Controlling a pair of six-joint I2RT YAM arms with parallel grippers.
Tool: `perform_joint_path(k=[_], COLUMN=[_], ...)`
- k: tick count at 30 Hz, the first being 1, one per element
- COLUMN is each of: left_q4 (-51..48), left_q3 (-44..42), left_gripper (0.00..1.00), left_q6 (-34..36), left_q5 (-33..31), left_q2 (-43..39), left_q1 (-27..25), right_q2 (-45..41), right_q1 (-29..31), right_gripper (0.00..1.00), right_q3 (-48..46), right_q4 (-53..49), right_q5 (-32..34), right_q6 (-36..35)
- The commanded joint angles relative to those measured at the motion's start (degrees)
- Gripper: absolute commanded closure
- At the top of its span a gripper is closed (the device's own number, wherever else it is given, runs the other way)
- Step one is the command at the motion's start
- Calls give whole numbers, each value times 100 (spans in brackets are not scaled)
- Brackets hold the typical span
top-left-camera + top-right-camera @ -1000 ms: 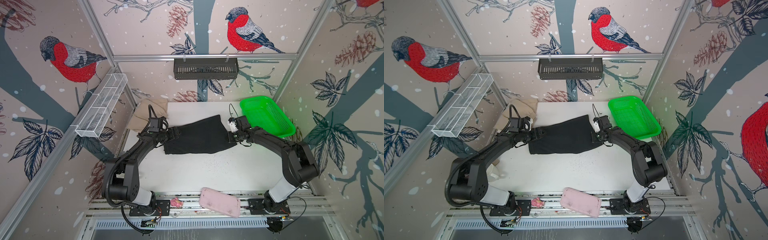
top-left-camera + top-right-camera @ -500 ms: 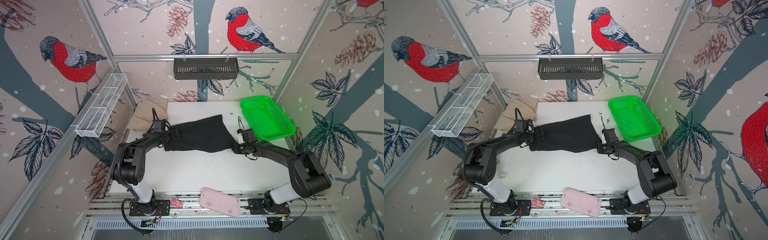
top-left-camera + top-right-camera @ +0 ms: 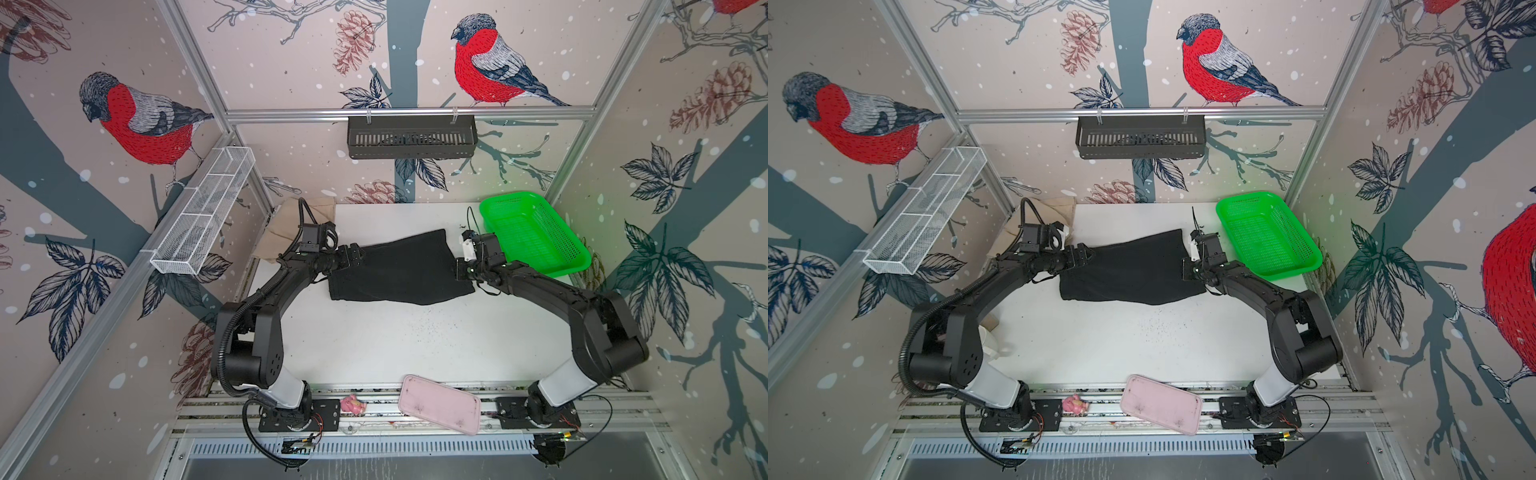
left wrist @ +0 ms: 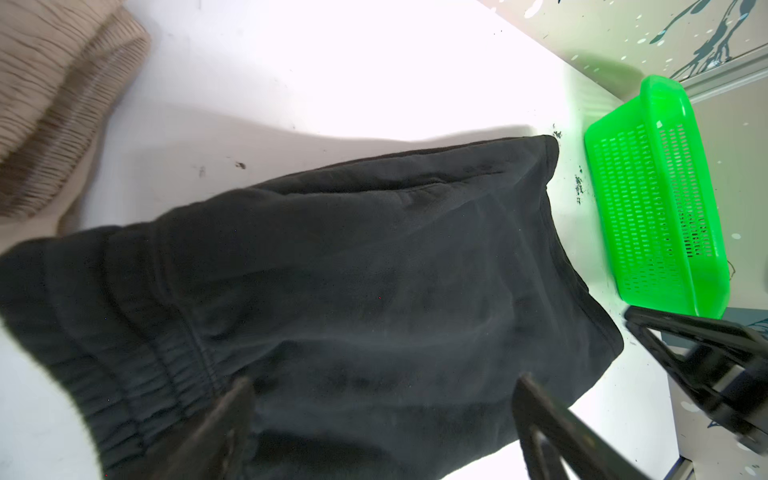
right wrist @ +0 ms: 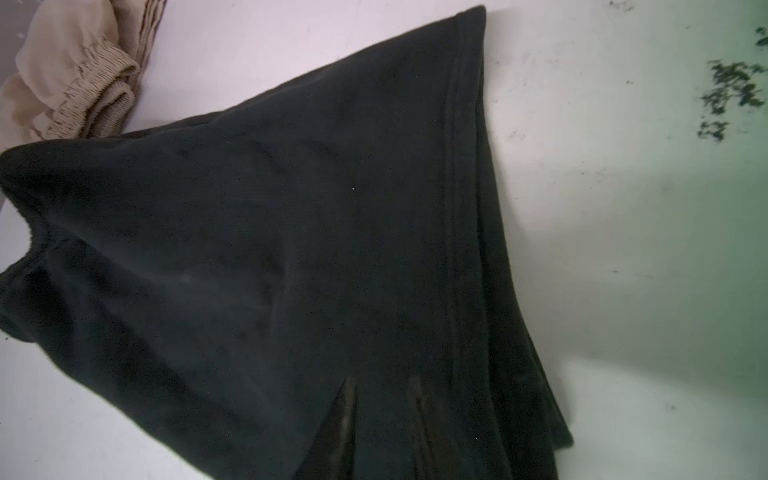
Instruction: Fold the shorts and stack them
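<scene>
At about ten o'clock on the white tabletop [image 3: 374,345], in the far corner, I see the beige shorts [image 3: 277,239] bunched up. Their gathered waistband shows in the left wrist view, and my left arm crosses in front of part of the pile. Just right of it, the left claw [image 3: 354,258] hovers over the waistband end of the black shorts [image 3: 399,270]. Its fingers [image 4: 232,411] are spread wide and the cloth lies beneath them, nothing pinched. The black shorts lie across the middle of the tabletop, a little toward twelve o'clock, with the waistband at nine o'clock and the leg hems at three. At the hem end the right claw [image 3: 460,271] is nearly pressed together. In the right wrist view I see its fingers [image 5: 347,415] over the black cloth with a small gap between them, pinching no fold. Further right, at about two o'clock, the green basket [image 3: 536,237] sits near the right wrist, apart from the shorts. A pink tray [image 3: 438,409] lies on the front rail at six o'clock.
</scene>
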Motion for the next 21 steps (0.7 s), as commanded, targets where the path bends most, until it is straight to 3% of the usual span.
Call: perform_joint_path(k=[1,17,21], left_q4=[921,1162,1001], left_q3=[-46,-88,10], left_gripper=[3,3,3], left_q6=[-33,492,549], left_q5=[310,-664,-471], left_q2=[150,1117,1380], left_q1=[-31,-22,-18], right_q2=[237,264,23], right_q1=[-15,-747,-1041], right_gripper=[83,83,82], right_q3=[-64,-997,-1032], right_q4=[420,619,474], right_q5=[-132,6,13], right_q6=[26,77,20])
